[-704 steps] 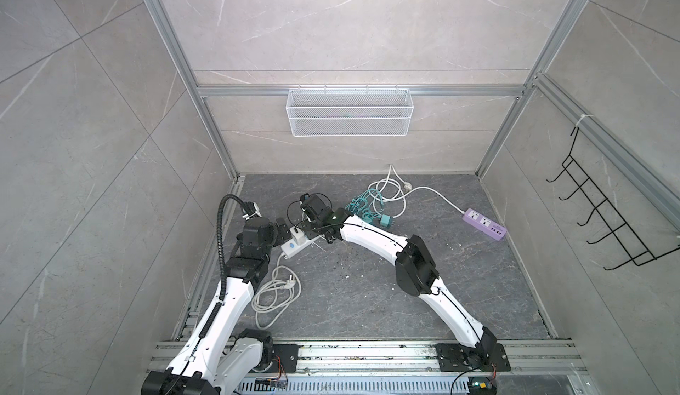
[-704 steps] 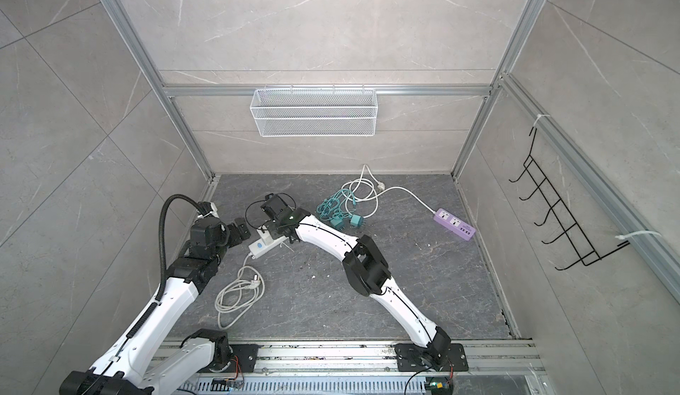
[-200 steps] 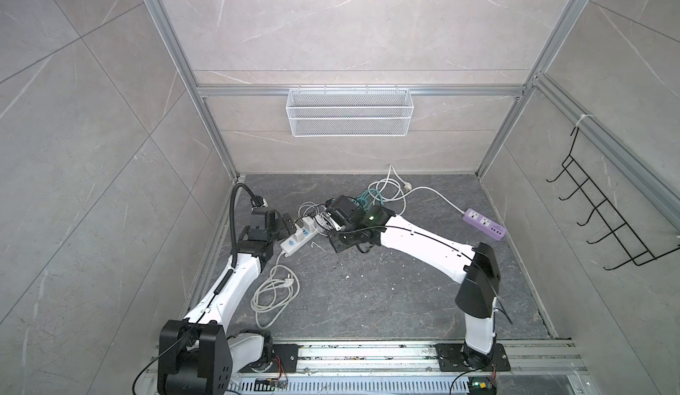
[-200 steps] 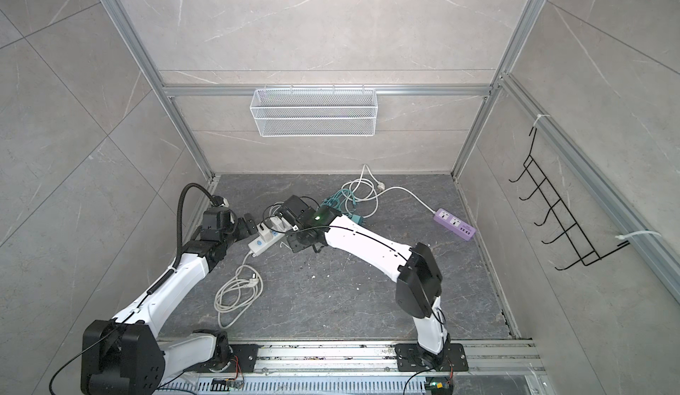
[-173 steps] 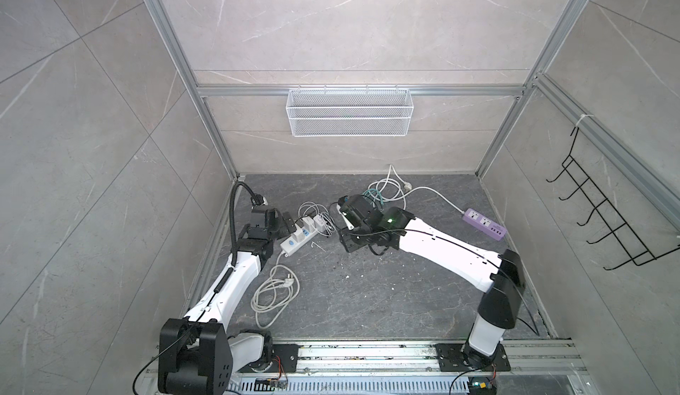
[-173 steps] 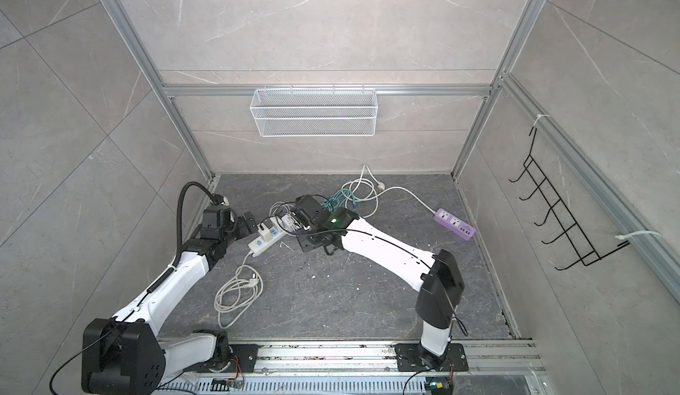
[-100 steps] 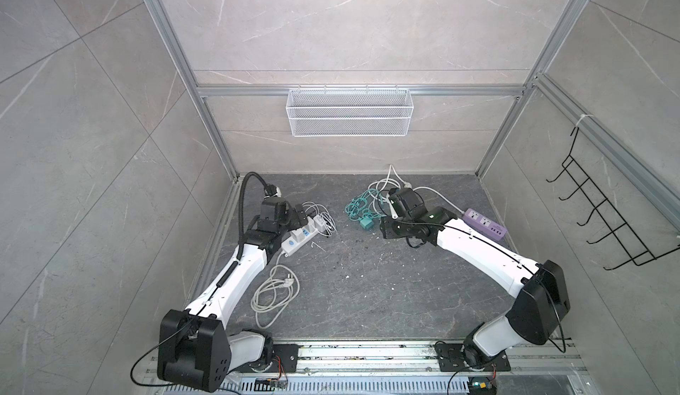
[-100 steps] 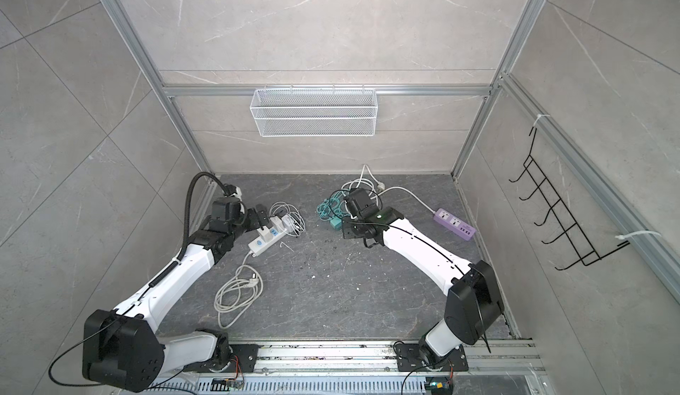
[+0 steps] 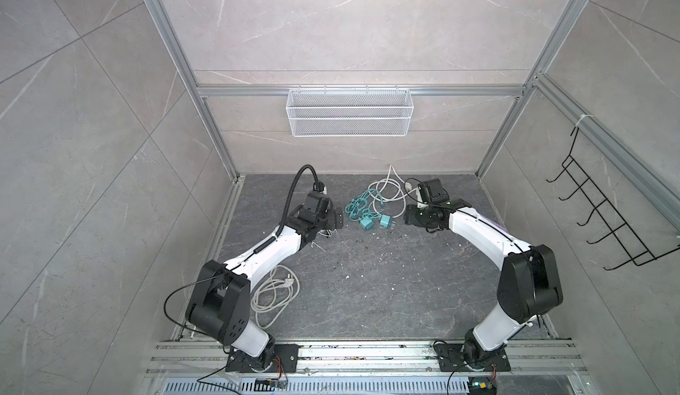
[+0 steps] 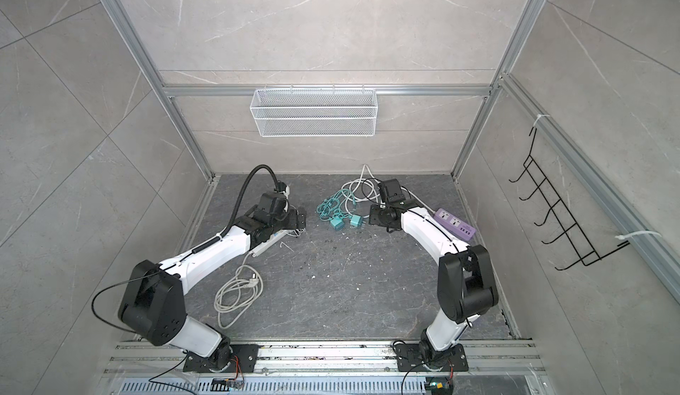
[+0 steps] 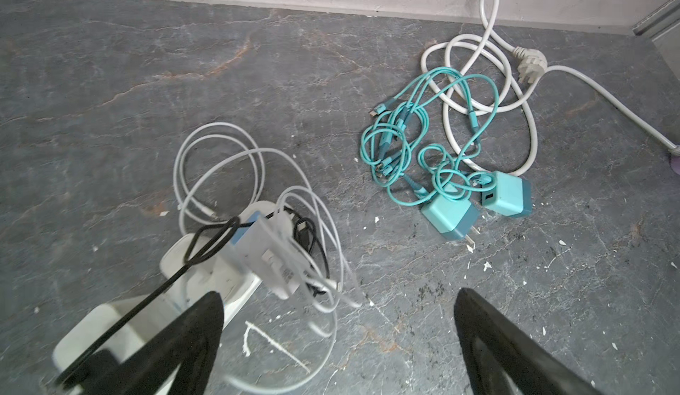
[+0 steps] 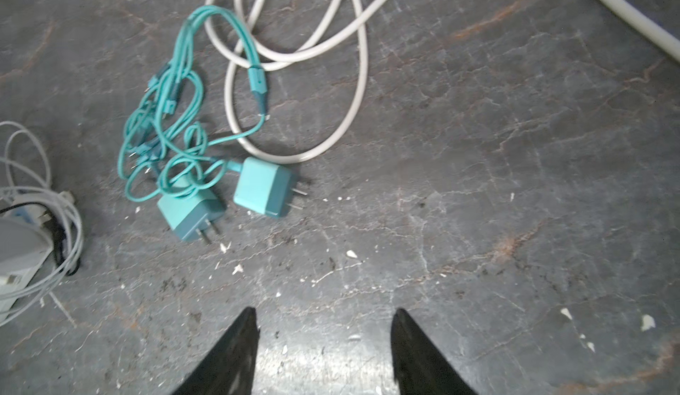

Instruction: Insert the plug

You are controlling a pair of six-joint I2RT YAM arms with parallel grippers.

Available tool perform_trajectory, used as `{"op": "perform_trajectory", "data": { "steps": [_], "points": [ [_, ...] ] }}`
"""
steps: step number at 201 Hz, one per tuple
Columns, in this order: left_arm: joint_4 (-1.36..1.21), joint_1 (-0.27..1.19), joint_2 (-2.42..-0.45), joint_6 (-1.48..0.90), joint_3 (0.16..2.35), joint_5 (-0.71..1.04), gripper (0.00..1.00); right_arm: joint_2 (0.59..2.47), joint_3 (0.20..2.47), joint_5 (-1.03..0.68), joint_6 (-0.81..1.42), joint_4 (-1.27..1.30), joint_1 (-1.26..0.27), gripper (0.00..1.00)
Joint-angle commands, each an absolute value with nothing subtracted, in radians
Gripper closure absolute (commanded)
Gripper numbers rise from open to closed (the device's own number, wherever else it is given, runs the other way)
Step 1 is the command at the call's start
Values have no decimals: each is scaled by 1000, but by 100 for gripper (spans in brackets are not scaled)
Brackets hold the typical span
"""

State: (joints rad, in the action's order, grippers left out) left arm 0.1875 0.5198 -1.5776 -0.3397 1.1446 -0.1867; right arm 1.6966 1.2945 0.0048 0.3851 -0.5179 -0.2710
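Two teal plug adapters (image 9: 366, 224) (image 12: 263, 187) lie loose on the dark floor with their tangled teal cables, prongs bare. A white power strip (image 10: 270, 242) (image 11: 206, 275) lies to their left, largely under my left arm. A white adapter (image 11: 265, 253) wrapped in thin white and black cables stands on it. My left gripper (image 9: 336, 220) (image 11: 336, 301) hovers open just past the strip's end, holding nothing. To the right of the teal adapters my right gripper (image 9: 406, 216) (image 12: 324, 316) is open over bare floor, empty.
A purple power strip (image 10: 454, 224) lies at the right behind my right arm; its thick white cable (image 9: 390, 187) loops at the back. The white strip's coiled cord (image 9: 276, 290) lies front left. A wire basket (image 9: 349, 117) hangs on the back wall, a hook rack (image 9: 607, 227) on the right wall.
My right gripper has left the white strip, swung right past the teal adapters and opened wider. My left arm has moved right over the strip, still open.
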Motion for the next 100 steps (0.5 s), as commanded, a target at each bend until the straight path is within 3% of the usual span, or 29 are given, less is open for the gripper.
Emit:
{"op": "perform_trajectory", "data": {
  "steps": [1,64,100],
  "points": [
    [174,527,-1630,-303,1222,-142,0,1732,1332,-3,389,-502,-208,38],
    [175,560,-1752,-255,1330,-59,0,1761,1247,87,546,-398,6,37],
    [169,562,-1761,-214,1337,-15,0,1735,1162,309,644,-296,38,37]
  ]
}}
